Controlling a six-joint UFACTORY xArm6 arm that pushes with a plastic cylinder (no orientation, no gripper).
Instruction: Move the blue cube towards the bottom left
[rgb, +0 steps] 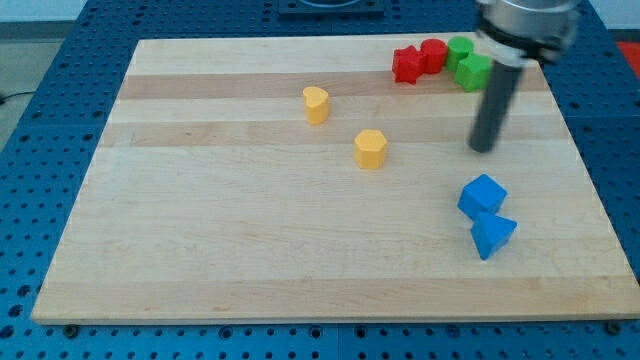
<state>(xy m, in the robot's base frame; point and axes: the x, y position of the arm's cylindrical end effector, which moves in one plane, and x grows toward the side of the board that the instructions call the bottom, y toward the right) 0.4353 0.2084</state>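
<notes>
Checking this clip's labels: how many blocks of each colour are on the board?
Blue: 2, the blue cube and another blue block
Yellow: 2
Red: 2
Green: 2
Total: 8

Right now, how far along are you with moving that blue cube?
Nothing looks done yet: the blue cube sits at the board's right side, touching another blue block below it. In hand: my tip stands just above the cube, not touching it. Left: the whole push toward the view's bottom left.
</notes>
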